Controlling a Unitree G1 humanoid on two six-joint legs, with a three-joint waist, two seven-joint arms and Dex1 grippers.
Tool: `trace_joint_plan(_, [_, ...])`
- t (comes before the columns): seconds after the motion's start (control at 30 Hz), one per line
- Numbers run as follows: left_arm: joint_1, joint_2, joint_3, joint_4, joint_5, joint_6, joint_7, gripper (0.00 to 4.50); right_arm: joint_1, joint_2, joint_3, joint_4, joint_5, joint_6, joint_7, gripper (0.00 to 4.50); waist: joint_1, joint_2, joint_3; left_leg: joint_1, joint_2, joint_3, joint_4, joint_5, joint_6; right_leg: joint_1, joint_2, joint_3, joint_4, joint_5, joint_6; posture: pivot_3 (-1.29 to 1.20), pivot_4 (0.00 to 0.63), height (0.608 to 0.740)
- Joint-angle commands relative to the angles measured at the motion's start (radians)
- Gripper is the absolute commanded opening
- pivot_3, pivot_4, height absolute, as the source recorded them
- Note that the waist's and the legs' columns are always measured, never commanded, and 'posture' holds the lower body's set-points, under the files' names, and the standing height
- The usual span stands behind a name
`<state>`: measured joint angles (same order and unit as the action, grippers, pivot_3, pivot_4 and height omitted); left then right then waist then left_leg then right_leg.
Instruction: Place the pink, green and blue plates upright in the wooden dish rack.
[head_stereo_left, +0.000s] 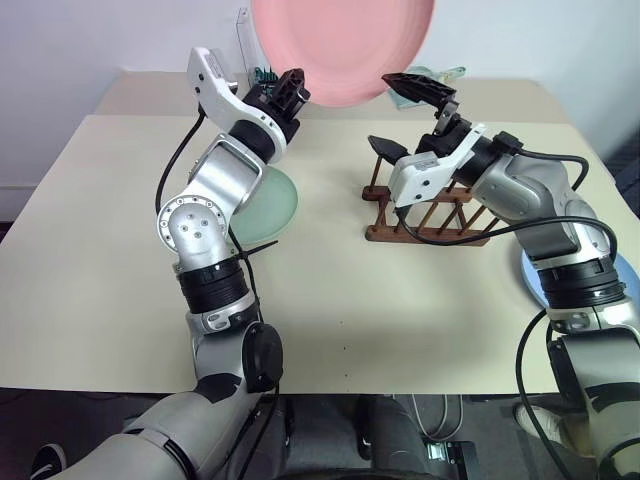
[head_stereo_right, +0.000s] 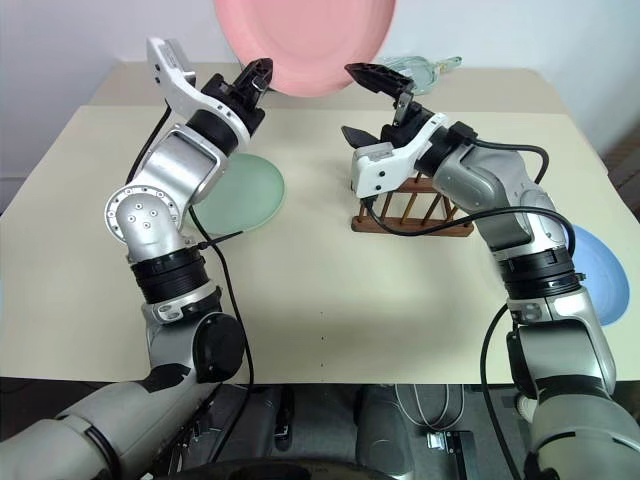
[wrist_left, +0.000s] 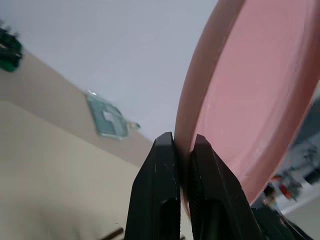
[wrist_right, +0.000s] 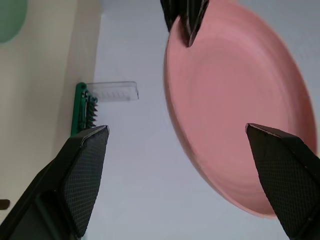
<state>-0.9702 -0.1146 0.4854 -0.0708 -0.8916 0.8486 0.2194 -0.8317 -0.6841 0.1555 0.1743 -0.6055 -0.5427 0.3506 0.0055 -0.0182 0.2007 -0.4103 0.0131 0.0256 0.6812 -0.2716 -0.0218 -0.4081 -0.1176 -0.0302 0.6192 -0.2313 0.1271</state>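
A pale beige matte tabletop (head_stereo_left: 330, 320) stands against a plain white wall (head_stereo_left: 90, 40). Three round plates show. The salmon pink matte plate (head_stereo_left: 345, 45) is held up at 12 o'clock, the left gripper (head_stereo_left: 292, 88) pinched on its rim. The pale mint green plate (head_stereo_left: 272, 205) lies flat at 9 o'clock of the one dark brown wooden peg rack (head_stereo_left: 425, 215). The light blue plate (head_stereo_right: 600, 265) lies at 4 o'clock. The right gripper (head_stereo_left: 400, 115) gapes wide, empty, beside the pink plate.
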Motion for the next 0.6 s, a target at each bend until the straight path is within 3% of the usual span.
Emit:
trace_joint_plan(0.03, [-0.005,0.008,-0.076,-0.027,0.014,-0.028,-0.022,0.07,-0.036,0.004,-0.005,-0.031,-0.008,0.014,-0.026,4.50,0.002,0.000,0.000,0.000,0.000,0.000,0.000,0.000,0.000,0.000,0.000,0.000,0.000,0.000,0.000,0.00,0.150,0.740])
trace_joint_plan(0.27, [0.018,-0.006,-0.146,-0.063,-0.008,-0.021,-0.021,0.07,-0.057,0.025,0.046,0.012,-0.052,0.023,-0.044,4.50,0.004,0.000,0.000,-0.001,0.000,0.000,0.000,-0.001,0.001,0.000,0.000,0.000,-0.002,0.000,0.000,0.00,0.150,0.740])
trace_joint_plan(0.3, [0.019,-0.002,-0.156,-0.065,-0.005,-0.020,-0.026,0.02,-0.059,0.027,0.049,0.020,-0.056,0.025,-0.051,4.24,0.004,0.000,0.000,-0.001,0.000,0.000,0.000,-0.001,0.001,0.000,0.000,0.000,-0.002,0.000,0.000,0.00,0.150,0.740])
trace_joint_plan(0.37, [0.021,0.003,-0.164,-0.070,-0.006,-0.017,-0.027,0.00,-0.068,0.026,0.053,0.033,-0.063,0.028,-0.062,3.64,0.004,0.000,0.000,-0.001,0.000,0.000,0.000,-0.001,0.001,0.000,0.000,0.000,-0.002,0.000,0.000,0.00,0.150,0.740])
trace_joint_plan(0.43, [0.026,0.001,-0.168,-0.074,-0.016,-0.010,-0.019,0.00,-0.079,0.023,0.052,0.044,-0.089,0.035,-0.095,2.71,0.004,0.000,0.000,-0.001,0.000,0.000,0.000,-0.001,0.001,0.000,0.000,0.000,-0.002,0.000,0.000,0.00,0.150,0.740])
trace_joint_plan(0.6, [0.034,-0.001,-0.183,-0.080,-0.034,0.005,-0.020,0.00,-0.095,0.013,0.058,0.090,-0.105,0.045,-0.115,0.06,0.004,0.000,0.000,-0.001,0.000,0.000,0.000,-0.001,0.002,0.000,0.000,0.000,-0.003,0.000,0.000,0.00,0.150,0.740])
